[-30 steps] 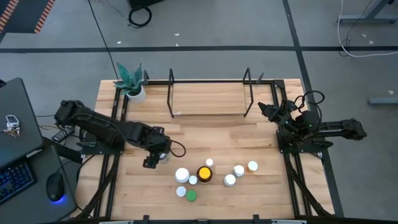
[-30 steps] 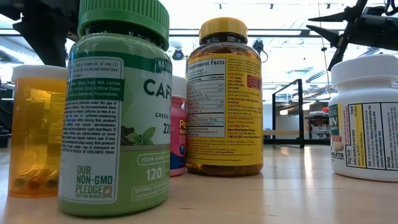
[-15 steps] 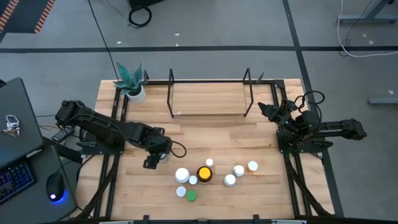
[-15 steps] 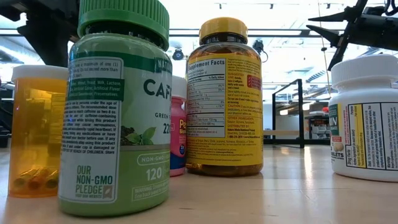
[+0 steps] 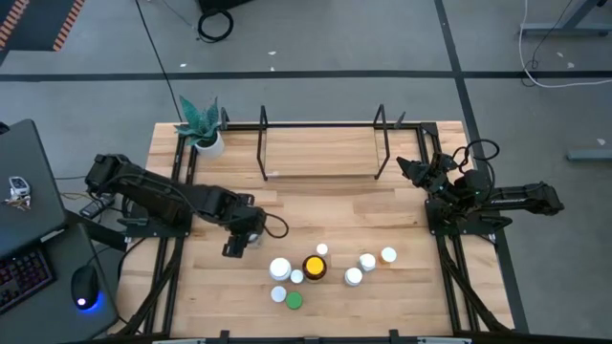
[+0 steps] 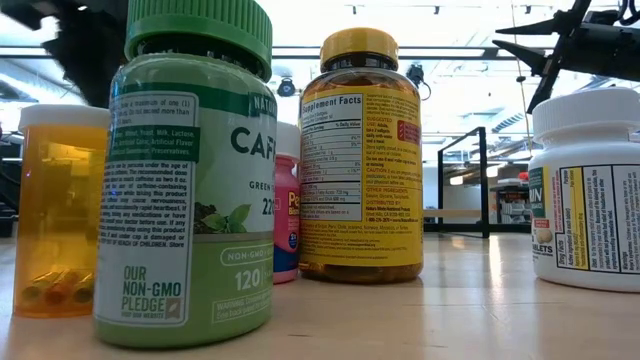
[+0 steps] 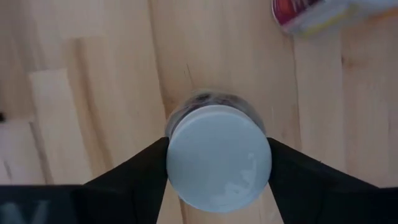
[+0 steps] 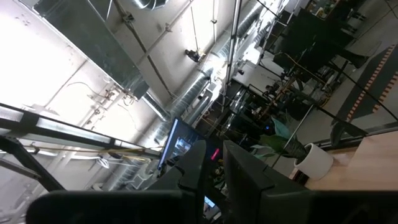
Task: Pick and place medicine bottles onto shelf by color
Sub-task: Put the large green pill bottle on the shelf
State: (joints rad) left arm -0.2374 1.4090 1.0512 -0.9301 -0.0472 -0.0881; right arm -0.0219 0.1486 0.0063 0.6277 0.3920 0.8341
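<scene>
One bottle in play, high view: the left gripper (image 5: 240,240) stood over a white-capped bottle (image 5: 251,236), apart from the cluster of medicine bottles (image 5: 316,267), which lay off to the gripper's side away from its arm; the shelf (image 5: 320,143) sat well beyond it, toward the back edge of the table (image 5: 402,229).
Right arm, high view: the right gripper (image 5: 407,167) waited raised near the shelf's end, touching nothing.
Low view, bottles: a green-capped bottle (image 6: 190,170), a yellow-capped amber bottle (image 6: 360,160), an orange vial (image 6: 60,210) and a white bottle (image 6: 585,190) stood upright on the wood; the left gripper's grasp was not visible there.
Left wrist view, grip: both dark fingers (image 7: 134,177) flanked the white cap (image 7: 217,157) of the bottle, each at or very near its rim, jaws part-way in; whether they pressed yet, I could not tell.
Handling, judged: small rigid plastic, probably light, smooth and round, so liable to slip or twist; best taken across the cap or the shoulder just under it, squarely through the centre.
Right wrist view: its fingers (image 8: 193,165) were nearly closed and empty, pointed up at the room's ceiling, with a potted plant (image 8: 305,155) off to one side.
</scene>
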